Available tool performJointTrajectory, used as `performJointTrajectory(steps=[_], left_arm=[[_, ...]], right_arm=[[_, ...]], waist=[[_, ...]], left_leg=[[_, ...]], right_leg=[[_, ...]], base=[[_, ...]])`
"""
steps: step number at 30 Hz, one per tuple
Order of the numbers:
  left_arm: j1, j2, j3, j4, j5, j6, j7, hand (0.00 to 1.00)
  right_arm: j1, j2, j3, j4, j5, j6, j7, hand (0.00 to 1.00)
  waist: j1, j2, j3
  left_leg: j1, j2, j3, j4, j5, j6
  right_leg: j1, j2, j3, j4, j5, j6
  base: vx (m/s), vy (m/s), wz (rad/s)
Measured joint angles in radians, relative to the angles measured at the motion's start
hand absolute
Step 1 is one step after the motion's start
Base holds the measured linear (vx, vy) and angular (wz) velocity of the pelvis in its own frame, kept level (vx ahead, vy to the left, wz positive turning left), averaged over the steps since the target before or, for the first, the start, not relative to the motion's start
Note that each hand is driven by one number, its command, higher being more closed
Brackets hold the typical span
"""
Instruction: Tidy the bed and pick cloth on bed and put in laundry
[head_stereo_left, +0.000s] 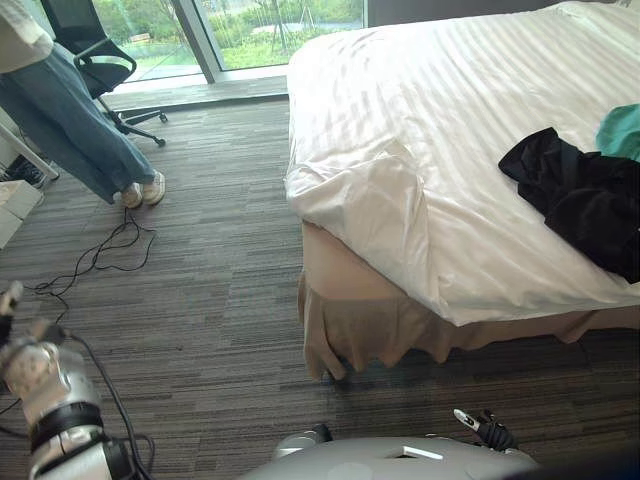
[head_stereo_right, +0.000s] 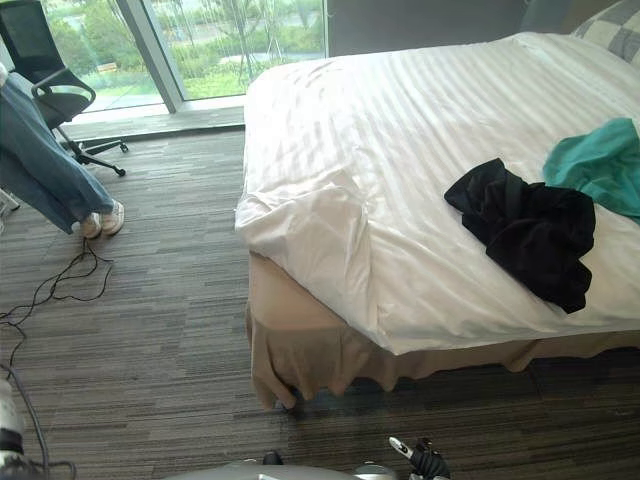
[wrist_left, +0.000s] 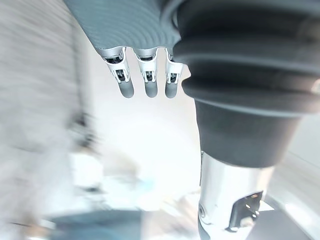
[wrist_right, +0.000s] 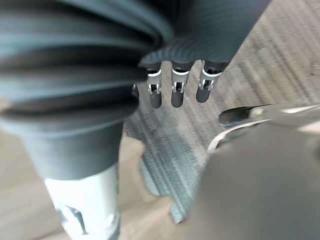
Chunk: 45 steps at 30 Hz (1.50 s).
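The bed (head_stereo_right: 300, 315) takes up the right side of the room, under a white striped duvet (head_stereo_right: 400, 120) whose near left corner (head_stereo_right: 310, 225) is rumpled and folded back on itself. That exposes the beige side of the bed above a crumpled beige bed skirt (head_stereo_right: 300, 365). Grey striped carpet (head_stereo_left: 200, 300) covers the floor, and a window (head_stereo_right: 230, 40) runs along the far wall. To the far left a person in blue jeans (head_stereo_left: 60, 120) and white shoes (head_stereo_left: 145, 188) stands beside a black office chair (head_stereo_left: 95, 50). On the duvet, towards the bed's right side, lies a crumpled black garment (head_stereo_right: 525, 225), with a teal garment (head_stereo_right: 605, 165) touching its far edge. The left hand (wrist_left: 147, 82) swings about level with fingers straight and loose, holding nothing. The right hand (wrist_right: 177, 90) hangs over the carpet, short of the bed, its fingers likewise relaxed and empty
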Motion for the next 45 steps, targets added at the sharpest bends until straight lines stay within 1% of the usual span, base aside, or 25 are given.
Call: performJointTrajectory(steps=[3, 4, 7, 8, 10, 12, 13, 16, 18, 21, 23, 24, 26, 27, 29, 32, 33, 34, 36, 37, 38, 39, 40, 42, 45], left_arm=[[-0.129, 0.08, -0.134, -0.049, 0.075, 0.003, -0.067, 0.0], [-0.176, 0.103, -0.194, -0.079, 0.111, 0.004, -0.102, 0.0], [-0.291, 0.128, -0.331, -0.14, 0.208, 0.009, -0.183, 0.0], [-0.343, 0.14, -0.407, -0.17, 0.255, 0.016, -0.224, 0.0], [-0.395, 0.144, -0.488, -0.2, 0.305, 0.032, -0.259, 0.0], [-0.468, 0.144, -0.612, -0.229, 0.364, 0.06, -0.313, 0.0], [-0.475, 0.142, -0.638, -0.241, 0.375, 0.068, -0.324, 0.0], [-0.524, 0.099, -0.752, -0.247, 0.405, 0.139, -0.376, 0.0], [-0.547, 0.056, -0.819, -0.216, 0.419, 0.209, -0.402, 0.0], [-0.549, 0.015, -0.857, -0.17, 0.468, 0.275, -0.428, 0.0], [-0.579, -0.027, -0.896, -0.105, 0.542, 0.332, -0.444, 0.0], [-0.585, -0.035, -0.899, -0.1, 0.561, 0.345, -0.444, 0.0], [-0.632, -0.058, -0.918, -0.085, 0.612, 0.405, -0.442, 0.0], [-0.648, -0.059, -0.922, -0.073, 0.615, 0.42, -0.442, 0.0], [-0.708, -0.062, -0.922, -0.033, 0.615, 0.498, -0.433, 0.0], [-0.79, -0.062, -0.918, 0.012, 0.616, 0.575, -0.42, 0.0], [-0.799, -0.061, -0.912, 0.013, 0.617, 0.583, -0.412, 0.0], [-0.816, -0.062, -0.905, 0.012, 0.617, 0.583, -0.405, 0.0], [-0.87, -0.077, -0.905, 0.008, 0.619, 0.598, -0.346, 0.0], [-0.888, -0.084, -0.905, 0.008, 0.644, 0.607, -0.338, 0.0], [-0.927, -0.093, -0.899, -0.009, 0.708, 0.64, -0.326, 0.0], [-0.948, -0.092, -0.89, -0.027, 0.749, 0.666, -0.332, 1.0], [-0.964, -0.093, -0.885, -0.038, 0.776, 0.683, -0.339, 1.0], [-1.003, -0.093, -0.885, -0.064, 0.851, 0.754, -0.4, 1.0], [-1.011, -0.092, -0.884, -0.073, 0.851, 0.807, -0.452, 1.0]], right_arm=[[0.011, 0.0, -0.001, -0.034, 0.0, -0.01, 0.001, 0.0], [0.011, 0.0, -0.001, -0.042, 0.0, -0.011, 0.001, 0.0], [0.014, 0.005, -0.008, -0.052, 0.002, -0.014, 0.003, 0.0], [0.015, 0.008, -0.01, -0.052, 0.001, -0.015, 0.007, 0.0], [0.021, 0.01, -0.013, -0.052, 0.001, -0.016, 0.012, 0.0], [0.025, 0.015, -0.045, -0.052, 0.0, -0.017, 0.013, 0.0], [0.025, 0.014, -0.053, -0.052, 0.0, -0.018, 0.013, 0.0], [0.026, 0.013, -0.09, -0.053, -0.004, -0.019, 0.017, 0.0], [0.027, 0.01, -0.117, -0.057, -0.026, -0.016, 0.023, 0.0], [0.03, 0.001, -0.142, -0.073, -0.042, -0.01, 0.035, 0.0], [0.03, -0.008, -0.173, -0.103, -0.042, -0.009, 0.043, 0.0], [0.027, -0.013, -0.177, -0.114, -0.042, -0.01, 0.046, 0.0], [0.007, -0.051, -0.187, -0.164, -0.041, -0.01, 0.064, 0.0], [-0.003, -0.064, -0.187, -0.175, -0.04, -0.01, 0.069, 0.0], [-0.042, -0.097, -0.193, -0.215, -0.029, -0.015, 0.084, 0.0], [-0.07, -0.111, -0.171, -0.272, 0.028, -0.039, 0.095, 0.0], [-0.07, -0.111, -0.159, -0.291, 0.043, -0.044, 0.1, 0.0], [-0.071, -0.107, -0.142, -0.32, 0.058, -0.051, 0.106, 0.0], [-0.071, -0.096, -0.081, -0.397, 0.107, -0.063, 0.125, 0.0], [-0.071, -0.094, -0.068, -0.419, 0.125, -0.07, 0.131, 0.0], [-0.073, -0.089, -0.042, -0.476, 0.163, -0.092, 0.144, 0.0], [-0.073, -0.084, -0.031, -0.507, 0.179, -0.105, 0.153, 0.0], [-0.074, -0.08, -0.022, -0.525, 0.19, -0.113, 0.157, 0.0], [-0.09, -0.076, 0.007, -0.571, 0.198, -0.131, 0.175, 0.0], [-0.101, -0.073, 0.016, -0.603, 0.207, -0.13, 0.185, 0.0]], waist=[[-0.004, -0.001, 0.0], [-0.018, -0.001, -0.001], [-0.031, 0.004, -0.002], [-0.048, 0.009, -0.003], [-0.064, 0.015, -0.006], [-0.099, 0.026, -0.009], [-0.105, 0.029, -0.011], [-0.136, 0.041, -0.01], [-0.16, 0.05, 0.001], [-0.187, 0.07, 0.019], [-0.212, 0.085, 0.068], [-0.215, 0.09, 0.081], [-0.238, 0.113, 0.15], [-0.243, 0.117, 0.169], [-0.269, 0.119, 0.234], [-0.286, 0.093, 0.307], [-0.29, 0.087, 0.318], [-0.291, 0.068, 0.339], [-0.287, 0.022, 0.374], [-0.285, 0.011, 0.381], [-0.279, -0.005, 0.391], [-0.273, -0.01, 0.394], [-0.267, -0.015, 0.398], [-0.26, -0.018, 0.399], [-0.246, -0.02, 0.401]], left_leg=[[-0.001, 0.0, 0.027, 0.002, -0.004, -0.005], [-0.001, 0.0, 0.029, 0.002, -0.004, -0.006], [0.002, 0.001, 0.057, 0.003, -0.004, -0.006], [0.003, 0.001, 0.074, 0.003, -0.004, -0.006], [0.005, 0.002, 0.085, 0.003, -0.004, -0.006], [0.01, 0.004, 0.107, 0.003, -0.004, -0.006], [0.01, 0.005, 0.114, 0.003, -0.004, -0.006], [0.014, 0.007, 0.141, 0.003, -0.004, -0.006], [0.015, 0.009, 0.167, 0.003, -0.005, -0.006], [0.003, 0.007, 0.189, 0.003, -0.006, -0.005], [-0.006, 0.0, 0.197, 0.004, -0.013, 0.007], [-0.023, -0.003, 0.2, 0.017, -0.022, 0.011], [-0.1, -0.016, 0.214, 0.063, -0.037, 0.024], [-0.118, -0.02, 0.216, 0.071, -0.037, 0.027], [-0.173, -0.031, 0.23, 0.084, -0.03, 0.036], [-0.251, -0.027, 0.257, 0.123, -0.027, 0.04], [-0.269, -0.024, 0.262, 0.131, -0.026, 0.041], [-0.291, -0.016, 0.277, 0.151, -0.026, 0.041], [-0.381, 0.04, 0.334, 0.257, -0.064, 0.046], [-0.408, 0.056, 0.34, 0.295, -0.077, 0.047], [-0.482, 0.106, 0.355, 0.393, -0.115, 0.054], [-0.518, 0.133, 0.356, 0.444, -0.137, 0.055], [-0.537, 0.149, 0.357, 0.475, -0.151, 0.055], [-0.593, 0.196, 0.361, 0.569, -0.192, 0.064], [-0.603, 0.224, 0.377, 0.629, -0.231, 0.068]], right_leg=[[-0.014, 0.009, 0.024, 0.001, 0.0, -0.001], [-0.016, 0.011, 0.031, 0.001, -0.001, -0.002], [-0.028, 0.012, 0.057, 0.008, -0.001, -0.004], [-0.033, 0.013, 0.074, 0.012, -0.002, -0.005], [-0.044, 0.013, 0.089, 0.021, -0.003, -0.009], [-0.061, 0.013, 0.111, 0.043, -0.008, -0.017], [-0.072, 0.013, 0.128, 0.053, -0.009, -0.02], [-0.098, 0.015, 0.162, 0.078, -0.012, -0.024], [-0.126, 0.015, 0.193, 0.106, -0.017, -0.03], [-0.166, 0.015, 0.215, 0.142, -0.022, -0.032], [-0.218, 0.003, 0.239, 0.213, -0.062, -0.018], [-0.243, -0.003, 0.243, 0.239, -0.074, -0.014], [-0.356, -0.028, 0.269, 0.334, -0.098, -0.005], [-0.38, -0.035, 0.273, 0.352, -0.103, 0.0], [-0.47, -0.043, 0.303, 0.41, -0.107, 0.002], [-0.575, -0.049, 0.325, 0.474, -0.11, -0.004], [-0.596, -0.053, 0.327, 0.484, -0.111, -0.004], [-0.62, -0.053, 0.332, 0.498, -0.11, -0.005], [-0.685, -0.04, 0.332, 0.519, -0.107, -0.01], [-0.705, -0.036, 0.333, 0.526, -0.105, -0.013], [-0.753, -0.02, 0.333, 0.541, -0.102, -0.019], [-0.777, -0.01, 0.334, 0.548, -0.1, -0.021], [-0.79, -0.003, 0.337, 0.556, -0.1, -0.022], [-0.828, 0.011, 0.343, 0.584, -0.1, -0.022], [-0.842, 0.022, 0.355, 0.606, -0.1, -0.022]], base=[[0.03, -0.007, -0.21], [0.04, -0.02, -0.1], [0.04, -0.015, -0.24], [0.04, -0.021, -0.38], [0.03, -0.02, -0.24], [0.02, -0.019, -0.25], [0.01, -0.013, -0.43], [-0.01, -0.024, -0.33], [-0.05, -0.023, -0.3], [-0.08, -0.008, -0.23], [-0.11, -0.003, -0.16], [-0.16, -0.006, -0.1], [-0.17, -0.021, -0.1], [-0.15, -0.023, -0.12], [-0.14, -0.033, -0.18], [-0.07, -0.065, -0.13], [-0.03, -0.085, 0.02], [-0.02, -0.068, 0.0], [-0.05, -0.087, -0.01], [-0.05, -0.088, -0.02], [-0.03, -0.065, -0.09], [-0.03, -0.05, -0.11], [-0.02, -0.003, -0.13], [-0.01, 0.021, -0.12], [-0.02, 0.029, -0.24]])
